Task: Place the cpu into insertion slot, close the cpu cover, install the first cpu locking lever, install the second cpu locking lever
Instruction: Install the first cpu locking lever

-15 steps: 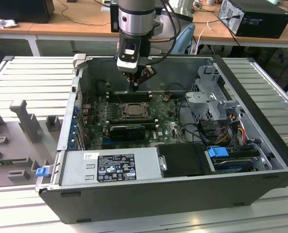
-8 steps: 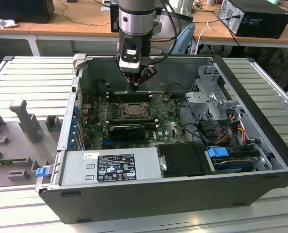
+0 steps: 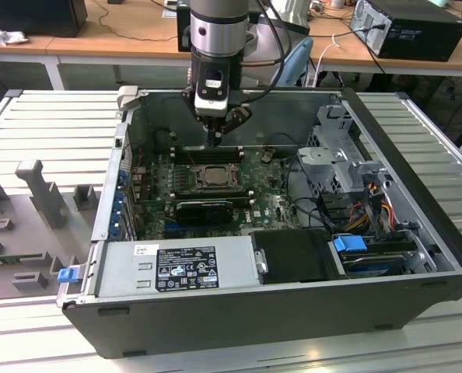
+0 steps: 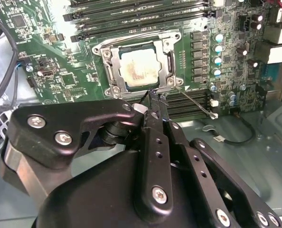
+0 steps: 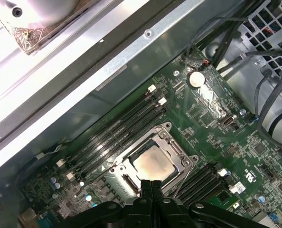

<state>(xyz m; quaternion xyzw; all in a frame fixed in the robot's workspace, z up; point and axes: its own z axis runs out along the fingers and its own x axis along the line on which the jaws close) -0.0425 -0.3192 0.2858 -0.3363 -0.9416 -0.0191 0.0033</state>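
Note:
The cpu (image 4: 140, 69) lies flat in the insertion slot (image 4: 108, 51), its pale metal top showing. The cpu cover (image 4: 167, 59) lies down around it as a silver frame. A thin locking lever (image 4: 195, 102) juts out from the socket's corner over the memory slots. My gripper (image 4: 155, 96) hangs just above the socket's edge, fingers pressed together with nothing visible between them. In the first wrist view the gripper (image 5: 151, 183) is at the edge of the cpu (image 5: 153, 164) and cover (image 5: 179, 156). In the exterior view the gripper (image 3: 214, 141) hovers over the socket (image 3: 213, 176) inside the open case.
Long black memory slots (image 4: 131, 19) flank the socket. A black card (image 3: 204, 208) sits in front of it. A power supply (image 3: 176, 268), a drive cage (image 3: 336, 155) and loose cables (image 3: 371, 206) crowd the case, whose walls (image 3: 110, 186) enclose the board.

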